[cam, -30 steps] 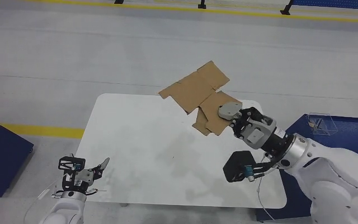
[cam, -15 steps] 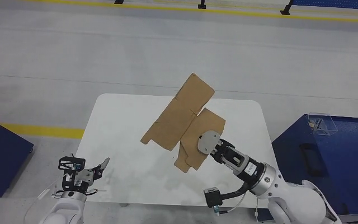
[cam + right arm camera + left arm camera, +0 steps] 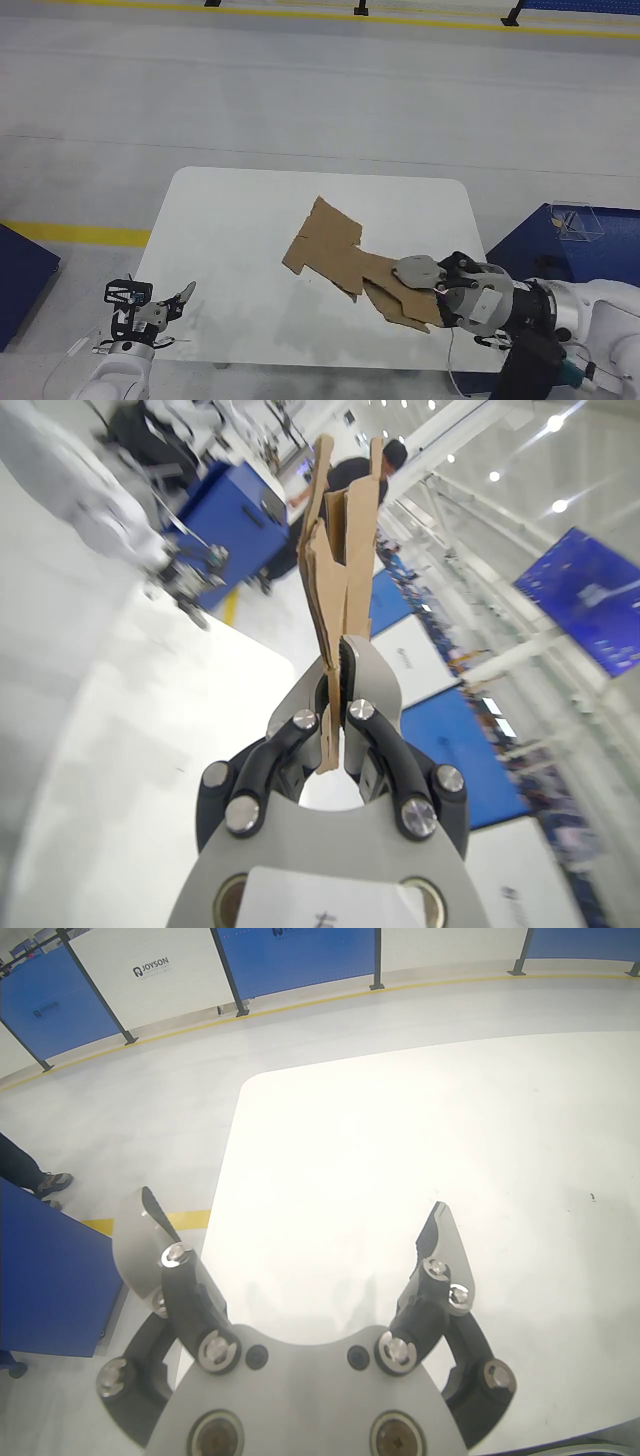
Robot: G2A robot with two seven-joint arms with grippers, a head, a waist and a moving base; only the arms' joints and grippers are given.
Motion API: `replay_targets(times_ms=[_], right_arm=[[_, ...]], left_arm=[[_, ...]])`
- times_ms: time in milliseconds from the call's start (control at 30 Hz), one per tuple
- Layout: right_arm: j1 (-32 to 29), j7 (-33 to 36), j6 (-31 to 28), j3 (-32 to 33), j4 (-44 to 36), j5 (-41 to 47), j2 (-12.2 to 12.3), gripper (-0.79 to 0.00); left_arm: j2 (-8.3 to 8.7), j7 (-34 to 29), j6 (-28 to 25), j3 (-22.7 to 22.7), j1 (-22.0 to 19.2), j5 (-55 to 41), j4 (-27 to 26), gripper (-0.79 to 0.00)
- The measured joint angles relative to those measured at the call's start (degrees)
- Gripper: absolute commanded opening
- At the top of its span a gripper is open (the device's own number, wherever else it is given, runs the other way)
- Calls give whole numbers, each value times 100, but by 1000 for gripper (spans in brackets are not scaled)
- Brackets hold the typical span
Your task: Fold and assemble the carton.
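Fingers of the left gripper [image 3: 295,1208] are spread wide with nothing between them, just by the near left corner of the white table [image 3: 230,230]. Over the table's near right part, the right gripper [image 3: 340,652] pinches the near end of the carton [image 3: 330,250], a flattened piece of brown cardboard with notched flaps. From that grip the carton stretches away toward the table's middle, held well above the surface. It does not touch the table. Seen from the right wrist, its layers gape slightly apart.
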Motion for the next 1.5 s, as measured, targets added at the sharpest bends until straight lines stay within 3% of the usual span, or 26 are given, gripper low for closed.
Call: replay_targets(times_ms=[233,400,533,733,1200,1267,1367,1500], right_arm=[[277,2689,421,-455,640,4538,407,-785],[535,3916,734,-1064,1473,6888,560,-785],[633,4499,700,-1454,1976,7550,588,-785],[665,4896,630,-1946,2319,7410,572,-785],[631,4775,772,-1980,2183,7566,567,-785],[614,4600,1019,-1951,1963,8261,577,-785],[638,4864,1391,-1872,1823,9918,618,-785],[728,5644,2395,-1866,1979,12881,609,-785]], left_arm=[[0,0,0,0,0,0,0,0],[0,0,0,0,0,0,0,0],[0,0,0,0,0,0,0,0],[0,0,0,0,0,0,0,0],[0,0,0,0,0,0,0,0],[0,0,0,0,0,0,0,0],[0,0,0,0,0,0,0,0],[0,0,0,0,0,0,0,0]])
